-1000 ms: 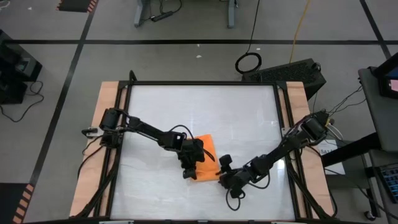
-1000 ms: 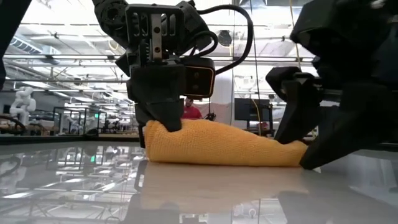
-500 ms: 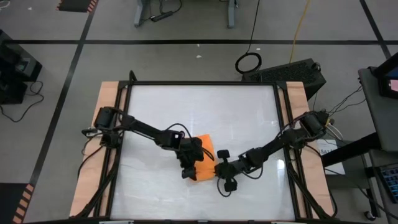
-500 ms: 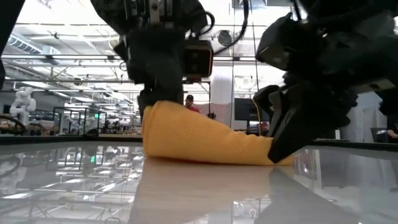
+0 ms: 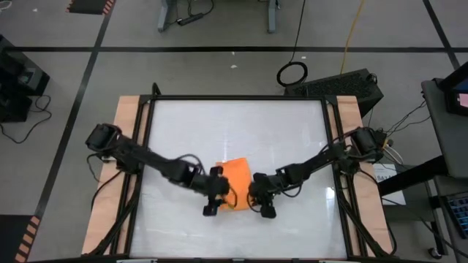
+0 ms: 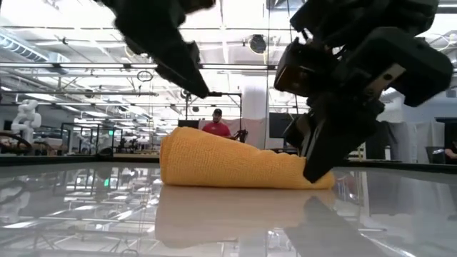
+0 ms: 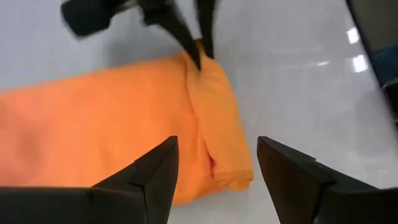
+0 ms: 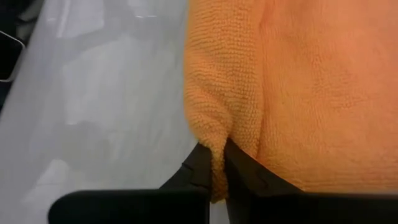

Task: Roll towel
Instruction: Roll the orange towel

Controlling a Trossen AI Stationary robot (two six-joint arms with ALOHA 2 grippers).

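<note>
Towel pinched by right end effector; left end effector open, empty.

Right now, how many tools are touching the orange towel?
1. The right tool is shut on the towel at its near right corner. The left tool is open beside the towel's near left end, not gripping it.

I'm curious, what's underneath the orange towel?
The towel lies on the shiny white table. Whatever sits under its folds is covered. The right tool pinches one edge.
</note>
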